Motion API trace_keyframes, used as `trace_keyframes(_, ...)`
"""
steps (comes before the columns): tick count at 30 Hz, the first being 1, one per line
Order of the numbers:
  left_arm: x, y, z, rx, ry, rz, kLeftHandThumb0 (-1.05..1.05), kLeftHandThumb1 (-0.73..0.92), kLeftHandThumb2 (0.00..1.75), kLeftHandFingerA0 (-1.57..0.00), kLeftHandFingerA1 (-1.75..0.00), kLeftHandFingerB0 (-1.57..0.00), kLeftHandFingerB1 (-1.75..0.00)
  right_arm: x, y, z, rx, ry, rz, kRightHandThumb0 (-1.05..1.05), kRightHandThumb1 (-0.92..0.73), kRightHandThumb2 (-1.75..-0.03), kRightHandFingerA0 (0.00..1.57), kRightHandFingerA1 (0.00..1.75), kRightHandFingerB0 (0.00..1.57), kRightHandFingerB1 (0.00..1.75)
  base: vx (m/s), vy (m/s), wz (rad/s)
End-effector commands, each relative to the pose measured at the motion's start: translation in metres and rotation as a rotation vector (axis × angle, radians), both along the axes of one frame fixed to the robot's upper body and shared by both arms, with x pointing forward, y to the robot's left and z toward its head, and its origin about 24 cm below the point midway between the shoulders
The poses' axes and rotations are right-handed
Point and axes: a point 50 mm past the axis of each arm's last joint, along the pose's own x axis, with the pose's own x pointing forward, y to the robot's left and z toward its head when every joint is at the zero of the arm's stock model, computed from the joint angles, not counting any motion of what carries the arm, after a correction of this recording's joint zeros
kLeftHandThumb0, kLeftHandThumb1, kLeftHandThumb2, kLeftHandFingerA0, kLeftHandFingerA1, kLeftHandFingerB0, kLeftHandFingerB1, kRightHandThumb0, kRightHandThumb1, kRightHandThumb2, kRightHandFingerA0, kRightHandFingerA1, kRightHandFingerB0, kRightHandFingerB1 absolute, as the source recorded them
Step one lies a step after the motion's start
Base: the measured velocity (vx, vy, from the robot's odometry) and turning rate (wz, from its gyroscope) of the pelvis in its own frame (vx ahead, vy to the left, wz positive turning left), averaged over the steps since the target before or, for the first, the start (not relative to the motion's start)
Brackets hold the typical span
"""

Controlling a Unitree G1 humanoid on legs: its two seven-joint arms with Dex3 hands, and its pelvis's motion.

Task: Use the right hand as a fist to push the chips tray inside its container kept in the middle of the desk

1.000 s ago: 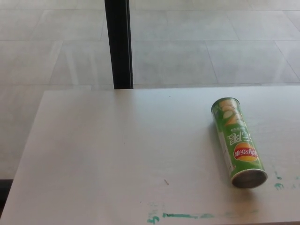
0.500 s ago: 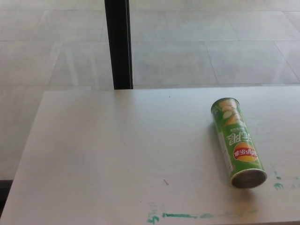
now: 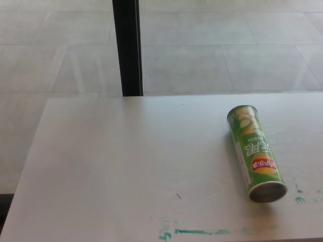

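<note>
No hand of the robot shows in the head view, neither the left nor the right, so whether either one is spread, pressed together or holding anything cannot be told, and places here are given by the picture rather than from a hand.

At the far left the pale desk (image 3: 101,166) begins, its left edge running down beside a strip of tiled floor (image 3: 60,55). Beyond the desk's back edge, left of centre, 1 black upright post (image 3: 127,48) stands against the floor. On the bare middle of the desk lies 1 tiny dark speck (image 3: 178,195). Along the near edge, around the middle, a smeared green paint line (image 3: 202,232) runs sideways, with a small green blot at its left end.

Toward the right side of the desk lies the chips can (image 3: 255,151), green, on its side, 1 tube with a red and yellow logo near its closer end. Its far end points away toward the floor and its closer round end (image 3: 268,191), which looks grey and metallic, faces the camera, angled slightly to the right. No tray sticks out of it. Just right of that closer end are a few small green marks (image 3: 300,199) on the desk, apart from the can.
</note>
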Motion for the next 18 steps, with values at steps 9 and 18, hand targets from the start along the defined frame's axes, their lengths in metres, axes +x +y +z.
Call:
trace_keyframes(9,0.0041,0.0038,0.0053,0.018,-0.016,-0.002,-0.2,0.64,1.36,-0.46,-0.85,-0.28,-0.74,-0.002,0.006,-0.0019,-0.027,-0.01,0.069,-0.63,-0.65,-0.99,0.59,0.71,0.38,0.53,0.0,0.0,0.0)
trace_keyframes(18,0.0032,0.0047,0.0063,0.02,-0.009,-0.007,-0.18,0.64,1.35,-0.46,-0.84,-0.31,-0.75,-0.0013,0.0085,-0.0028,-0.03,0.017,0.139,-0.64,-0.66,-1.0,0.6,0.7,0.34,0.52,0.0,0.0,0.0)
